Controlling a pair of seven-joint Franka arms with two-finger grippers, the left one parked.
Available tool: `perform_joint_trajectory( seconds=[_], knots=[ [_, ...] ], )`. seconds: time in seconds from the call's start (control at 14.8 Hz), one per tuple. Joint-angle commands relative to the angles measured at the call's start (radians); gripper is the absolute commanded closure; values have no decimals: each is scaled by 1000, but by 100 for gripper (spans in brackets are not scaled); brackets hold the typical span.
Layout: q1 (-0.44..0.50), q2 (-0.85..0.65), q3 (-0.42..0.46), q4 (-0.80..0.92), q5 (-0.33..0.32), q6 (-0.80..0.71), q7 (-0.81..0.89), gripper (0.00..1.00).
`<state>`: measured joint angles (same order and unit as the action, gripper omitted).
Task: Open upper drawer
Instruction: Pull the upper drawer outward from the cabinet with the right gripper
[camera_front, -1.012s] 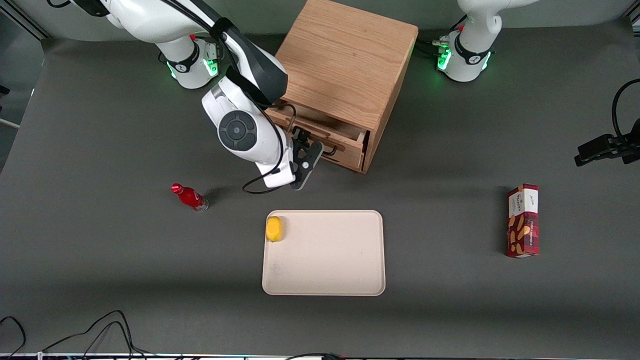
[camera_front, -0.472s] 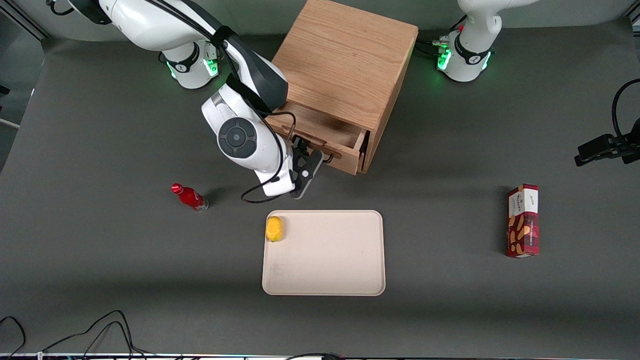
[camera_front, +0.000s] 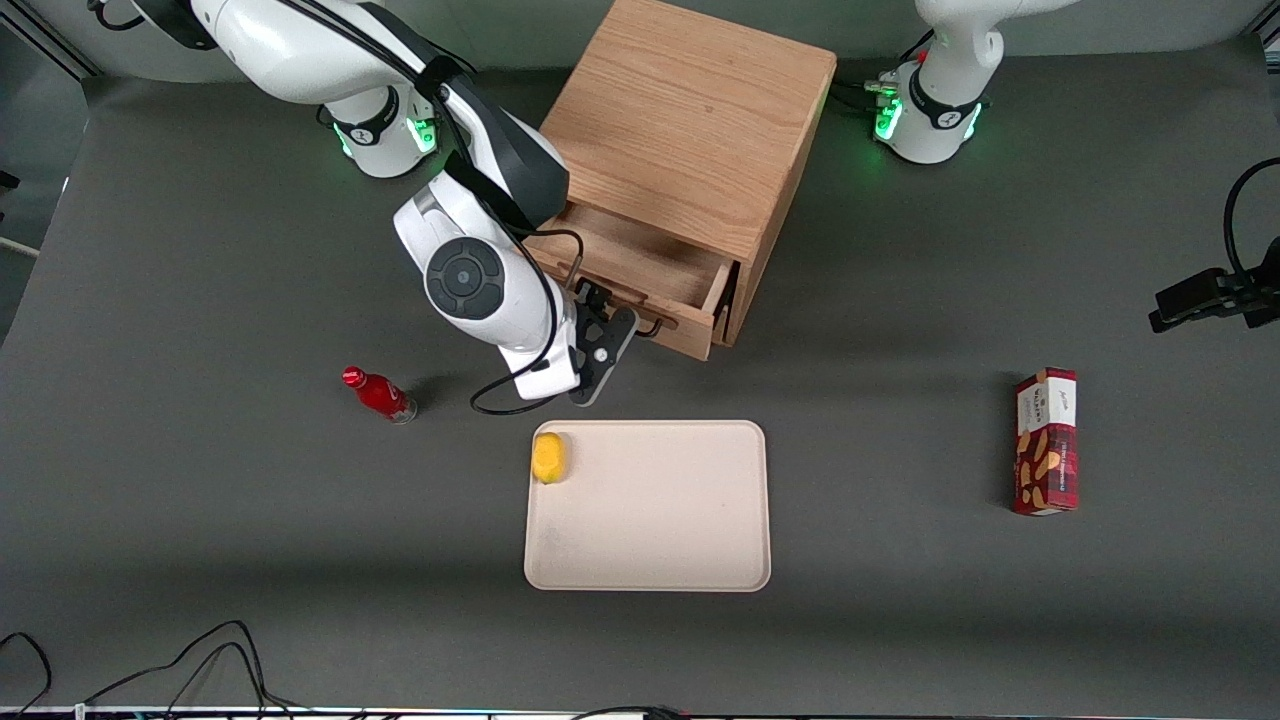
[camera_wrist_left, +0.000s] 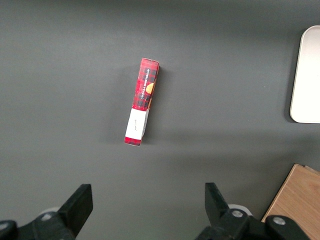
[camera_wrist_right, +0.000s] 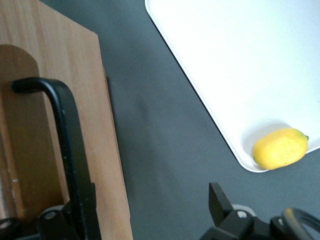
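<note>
Right gripper is at the front of the upper drawer, its fingers open around the black wire handle, which runs along the drawer's front panel. That drawer stands pulled partway out of the wooden cabinet, and the part of its inside that shows is bare wood. Nearer the front camera lies a cream tray with a lemon in one corner.
</note>
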<state>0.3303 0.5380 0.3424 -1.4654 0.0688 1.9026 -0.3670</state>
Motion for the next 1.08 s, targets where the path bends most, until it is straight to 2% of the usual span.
perform_joint_trajectory(
  seconds=[0.0, 0.47, 1.01],
  knots=[
    [-5, 20, 4, 33, -23, -14, -9, 0],
    [-19, 59, 3, 95, -38, -14, -9, 0],
    [-20, 96, -2, 152, -98, -19, -12, 0]
  ],
)
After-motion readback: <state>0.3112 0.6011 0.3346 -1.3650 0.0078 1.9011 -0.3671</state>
